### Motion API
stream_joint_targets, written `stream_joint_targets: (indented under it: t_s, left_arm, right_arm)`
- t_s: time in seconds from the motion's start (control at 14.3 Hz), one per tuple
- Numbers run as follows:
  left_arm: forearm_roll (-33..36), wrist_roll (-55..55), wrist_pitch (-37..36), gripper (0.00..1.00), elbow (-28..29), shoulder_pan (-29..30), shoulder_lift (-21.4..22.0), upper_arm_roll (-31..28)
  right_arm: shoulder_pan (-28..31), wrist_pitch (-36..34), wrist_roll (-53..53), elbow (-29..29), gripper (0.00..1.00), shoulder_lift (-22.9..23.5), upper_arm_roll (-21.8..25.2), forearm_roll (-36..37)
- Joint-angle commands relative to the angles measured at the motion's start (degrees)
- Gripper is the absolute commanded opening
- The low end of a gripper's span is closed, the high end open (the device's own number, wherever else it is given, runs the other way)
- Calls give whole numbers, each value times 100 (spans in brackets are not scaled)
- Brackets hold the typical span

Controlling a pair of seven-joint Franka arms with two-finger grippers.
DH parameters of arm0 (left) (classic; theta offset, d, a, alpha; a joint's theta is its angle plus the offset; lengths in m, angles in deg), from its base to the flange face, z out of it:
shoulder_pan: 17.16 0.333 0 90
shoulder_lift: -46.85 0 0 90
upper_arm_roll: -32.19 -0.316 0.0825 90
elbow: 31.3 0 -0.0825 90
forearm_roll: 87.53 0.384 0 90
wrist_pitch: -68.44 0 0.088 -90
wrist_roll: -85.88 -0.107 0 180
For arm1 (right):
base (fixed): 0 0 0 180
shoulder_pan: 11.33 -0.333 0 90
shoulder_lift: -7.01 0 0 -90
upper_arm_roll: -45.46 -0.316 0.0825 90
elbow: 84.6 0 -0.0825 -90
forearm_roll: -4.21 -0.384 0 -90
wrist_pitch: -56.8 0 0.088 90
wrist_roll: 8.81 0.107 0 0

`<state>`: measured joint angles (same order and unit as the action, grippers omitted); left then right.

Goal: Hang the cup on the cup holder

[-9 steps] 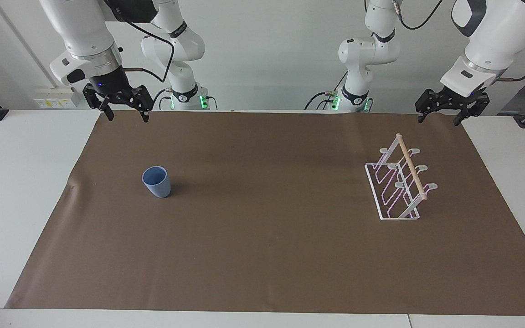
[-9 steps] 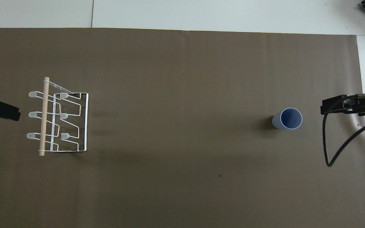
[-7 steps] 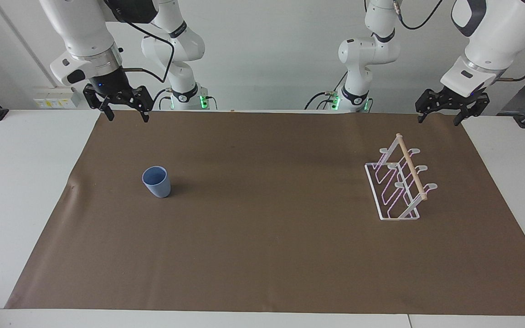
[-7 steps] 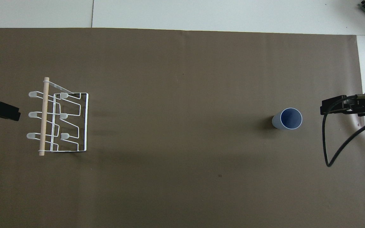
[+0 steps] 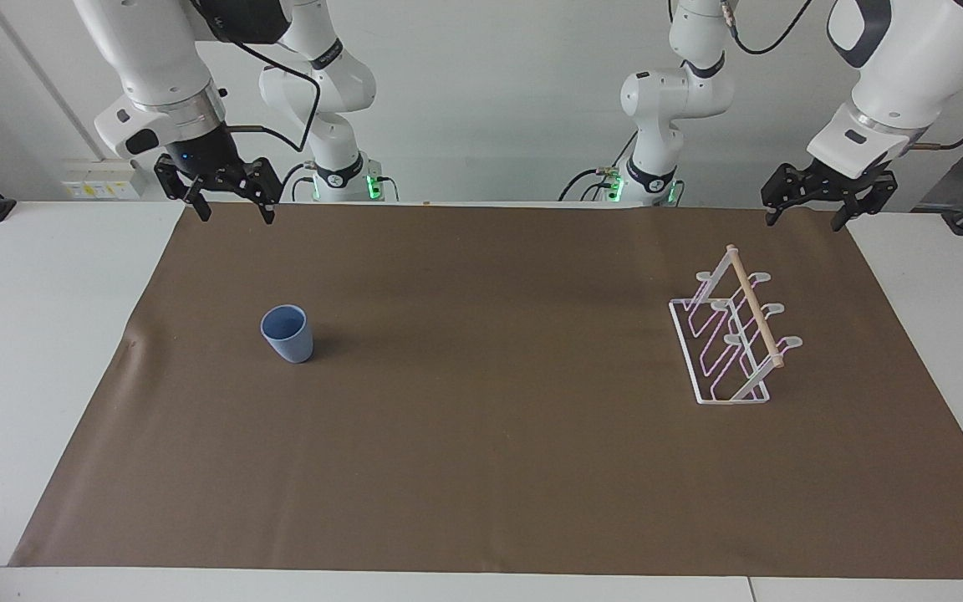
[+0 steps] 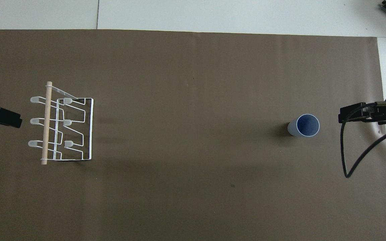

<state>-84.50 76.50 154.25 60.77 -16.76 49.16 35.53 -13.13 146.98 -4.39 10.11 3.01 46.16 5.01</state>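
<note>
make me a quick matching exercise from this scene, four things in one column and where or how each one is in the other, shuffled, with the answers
Things:
1. cup
2. cup holder
3. right gripper
4. left gripper

Places or states:
A. raised at the left arm's end of the table, jaws open, holding nothing
B. upright on the brown mat, mouth up, toward the right arm's end
C. raised at the right arm's end of the table, jaws open, holding nothing
D. standing on the mat toward the left arm's end, prongs bare

Pairs: 1-B, 2-D, 3-C, 4-A
</note>
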Motion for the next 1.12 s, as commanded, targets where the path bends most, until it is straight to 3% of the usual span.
stream_joint_targets:
  t_s: [0.0, 0.49, 0.84, 1.05]
  left_arm:
    - [-65, 59, 32, 100, 180, 39, 147, 27]
    - [-65, 59, 32, 100, 189, 39, 138, 18]
    - [-65, 59, 32, 100, 189, 39, 147, 18]
    - [-65, 59, 41, 100, 189, 39, 147, 18]
  right_arm:
    - [110, 26, -108, 380, 100, -267, -34, -114]
    - [233, 1176, -459, 1373, 100, -549, -26, -123]
    - [444, 2072, -1426, 1830, 100, -339, -26, -123]
    - [506, 2600, -1505, 1998, 100, 82, -26, -132]
